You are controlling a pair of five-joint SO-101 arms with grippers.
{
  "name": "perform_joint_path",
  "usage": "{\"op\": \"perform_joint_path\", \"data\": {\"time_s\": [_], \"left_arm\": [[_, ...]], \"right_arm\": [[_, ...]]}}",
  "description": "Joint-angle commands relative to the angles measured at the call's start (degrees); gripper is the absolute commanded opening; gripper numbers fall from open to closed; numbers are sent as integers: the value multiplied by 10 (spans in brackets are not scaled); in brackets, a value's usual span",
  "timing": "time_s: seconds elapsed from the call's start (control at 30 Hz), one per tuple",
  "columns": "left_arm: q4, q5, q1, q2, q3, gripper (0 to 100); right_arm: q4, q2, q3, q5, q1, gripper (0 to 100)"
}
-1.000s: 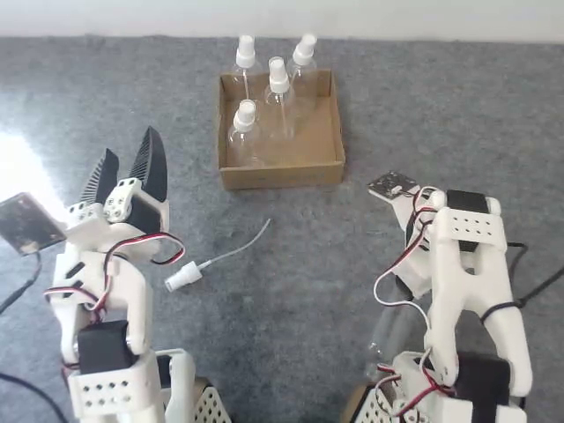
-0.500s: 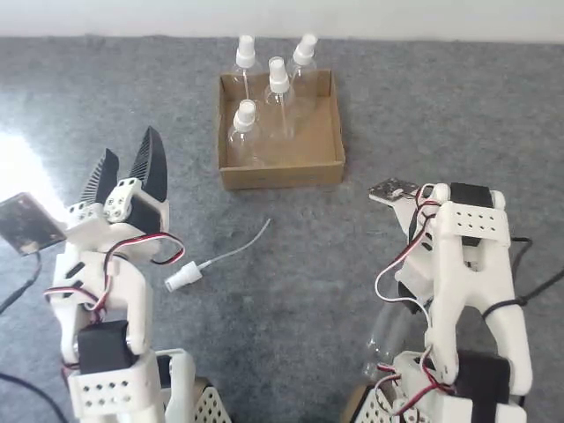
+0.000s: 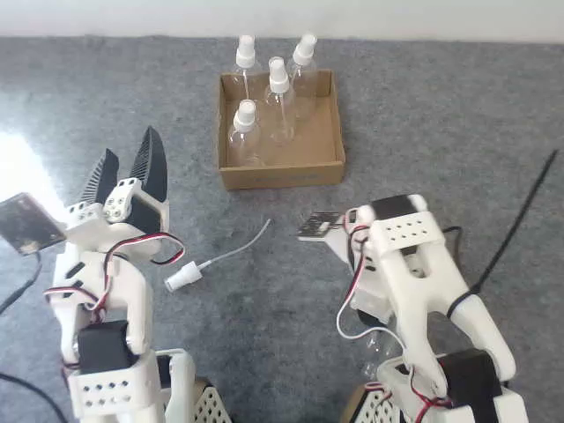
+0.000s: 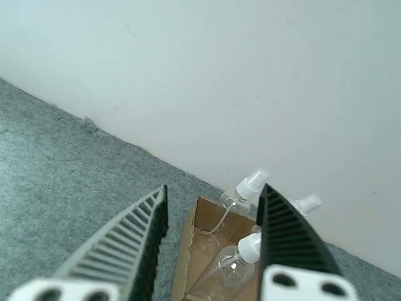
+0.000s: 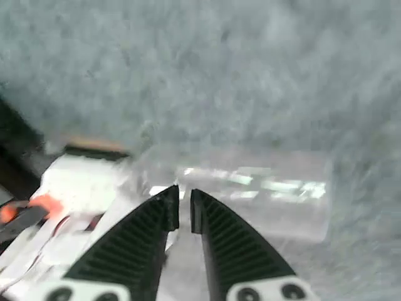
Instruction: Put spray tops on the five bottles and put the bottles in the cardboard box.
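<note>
The cardboard box stands at the back centre with several clear bottles upright in it, each with a white spray top. A loose spray top lies on the carpet in front of the box, its thin tube pointing toward the box. My left gripper is raised at the left, open and holding nothing; its own view looks between the fingers at the box and bottles. My right gripper is shut, pointing down just above a capless clear bottle that lies on the carpet under the right arm.
Grey carpet covers the table up to a white wall behind the box. A black cable sticks out to the right of the right arm. Both arm bases stand at the near edge.
The right arm has swung leftward and its wrist has turned, so the arm now leans toward the middle. The left arm, spray top and box have not moved.
</note>
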Motion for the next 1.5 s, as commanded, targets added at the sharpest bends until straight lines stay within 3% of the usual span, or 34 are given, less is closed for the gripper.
{"op": "perform_joint_path", "data": {"time_s": [0.0,0.13,0.33,0.73,0.97,1.23,1.47], "left_arm": [[-18,2,-3,-6,-10,218],[-18,2,-3,-6,-10,218],[-18,2,-3,-6,-10,218],[-18,2,-3,-6,-10,218],[-18,2,-3,-6,-10,218],[-18,2,-3,-6,-10,218],[-18,2,-3,-6,-11,218]], "right_arm": [[-101,-31,-5,3,-23,20],[-147,-32,-6,0,-20,20],[-36,-32,-67,-87,-18,20],[77,-31,-114,-88,93,17],[78,-31,-91,51,138,17],[71,-28,-19,75,148,17],[-9,-26,54,153,145,17]]}}
